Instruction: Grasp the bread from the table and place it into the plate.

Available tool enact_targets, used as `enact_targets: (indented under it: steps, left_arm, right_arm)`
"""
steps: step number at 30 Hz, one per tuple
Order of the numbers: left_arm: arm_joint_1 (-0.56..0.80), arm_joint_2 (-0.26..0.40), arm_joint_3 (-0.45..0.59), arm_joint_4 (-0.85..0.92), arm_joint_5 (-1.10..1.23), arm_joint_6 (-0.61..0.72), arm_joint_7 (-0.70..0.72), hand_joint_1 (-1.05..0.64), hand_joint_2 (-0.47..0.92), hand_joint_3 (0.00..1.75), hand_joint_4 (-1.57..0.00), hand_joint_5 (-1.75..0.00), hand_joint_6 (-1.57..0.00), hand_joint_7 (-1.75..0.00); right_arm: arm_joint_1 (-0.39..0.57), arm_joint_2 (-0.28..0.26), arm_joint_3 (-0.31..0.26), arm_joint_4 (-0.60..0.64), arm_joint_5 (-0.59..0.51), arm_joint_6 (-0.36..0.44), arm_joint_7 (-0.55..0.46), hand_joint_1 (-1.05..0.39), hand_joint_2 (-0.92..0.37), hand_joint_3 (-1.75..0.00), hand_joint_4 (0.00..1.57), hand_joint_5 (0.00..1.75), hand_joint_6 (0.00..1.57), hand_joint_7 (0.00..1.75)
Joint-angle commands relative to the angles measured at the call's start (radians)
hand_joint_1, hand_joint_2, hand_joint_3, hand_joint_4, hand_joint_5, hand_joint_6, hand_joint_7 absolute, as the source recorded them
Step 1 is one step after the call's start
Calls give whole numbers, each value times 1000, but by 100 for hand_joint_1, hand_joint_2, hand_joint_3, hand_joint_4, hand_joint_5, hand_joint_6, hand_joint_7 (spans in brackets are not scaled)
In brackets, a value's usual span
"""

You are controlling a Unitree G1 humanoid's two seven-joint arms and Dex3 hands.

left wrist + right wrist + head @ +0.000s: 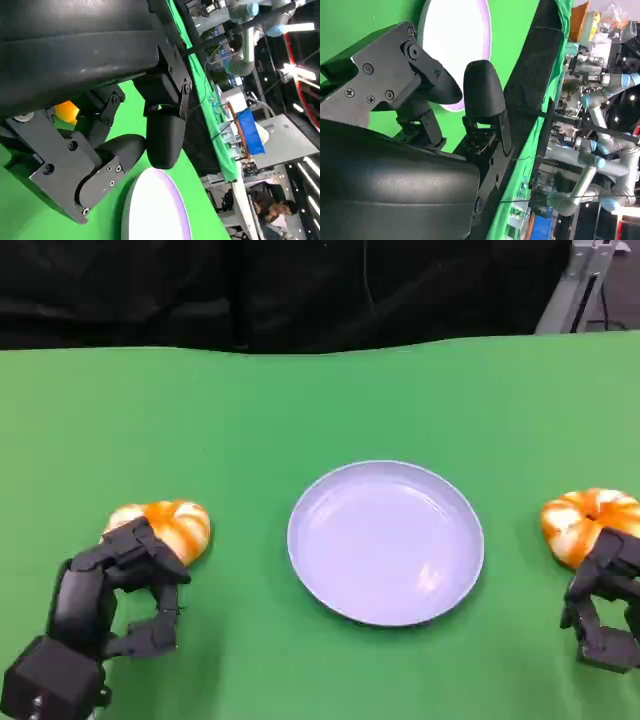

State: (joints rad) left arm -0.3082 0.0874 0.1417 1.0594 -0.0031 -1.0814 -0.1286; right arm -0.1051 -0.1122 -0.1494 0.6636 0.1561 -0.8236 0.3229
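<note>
A green cloth-covered tabletop carries a round, shallow, pale lilac plate at its middle, with nothing lying in it. Two round orange-and-white striped bread rolls sit on the cloth, one on each side of the plate and well apart from it.

The left bread roll lies to the plate's left. The black left hand sits just on the near side of it, its upper fingers arched against the roll's near edge and covering part of it, while the lower fingers curl in below, clear of the roll. The fingers are nearly closed, with a gap between upper and lower ones, and hold nothing. In the left wrist view a small patch of the orange roll peeks out behind the fingers, with the plate beyond them.

The right bread roll lies near the right edge of the head view. The black right hand is just on its near side, the topmost fingers overlapping the roll's lower edge; whether they touch it cannot be told. These fingers are bent and nearly closed, with nothing between them. The right wrist view shows the fingers nearly closed, with the plate past them.
</note>
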Motion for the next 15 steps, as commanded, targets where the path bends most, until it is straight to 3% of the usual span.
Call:
enact_targets:
  steps: [1, 4, 5, 6, 8, 9, 10, 12, 15]
  left_arm:
    - [4, 19, 1, -1, 1, -11, 6, -16, 30, 150, -87, -174, -83, -148]
    - [3, 32, -2, 10, 34, -37, 34, -16, 35, 140, -87, -165, -84, -132]
    - [3, 43, -8, 15, 67, -48, 60, -27, 40, 118, -80, -139, -83, -108]
    - [3, 52, -13, 18, 93, -55, 82, -36, 49, 89, -77, -110, -87, -74]
    - [4, 69, -24, 18, 154, -66, 140, -41, 56, 70, -77, -92, -93, -50]
    - [8, 83, -32, 11, 205, -71, 189, -49, 69, 40, -71, -74, -90, -30]
    - [11, 96, -41, 1, 256, -72, 239, -52, 76, 23, -68, -62, -88, -18]
    - [15, 115, -58, -20, 340, -60, 332, -59, 83, 7, -64, -48, -82, -5]
    - [26, 145, -91, -79, 468, 0, 469, -71, 87, 2, -56, -36, -69, -1]
  right_arm:
    - [2, -16, -12, 5, 12, -5, 2, -7, -43, -134, 90, 166, 84, 148]
    - [2, -14, -11, 4, 5, -4, -6, -7, -43, -136, 90, 167, 85, 148]
    - [3, -14, -11, 2, 3, -4, -8, -6, -42, -136, 90, 167, 85, 148]
    - [4, -14, -10, 1, 2, -3, -9, -6, -43, -135, 90, 167, 84, 148]
    - [4, -13, -9, -1, 3, -2, -8, -6, -43, -135, 89, 168, 84, 148]
    - [4, -12, -9, -4, 6, 1, -6, -6, -43, -134, 89, 168, 84, 148]
    - [4, -12, -8, -5, 8, 3, -5, -7, -43, -134, 89, 168, 84, 148]
    - [3, -13, -9, -5, 7, 3, -6, -7, -44, -134, 89, 169, 84, 148]
    - [-5, -17, -10, 11, 5, -14, -2, -7, -44, -134, 88, 169, 83, 148]
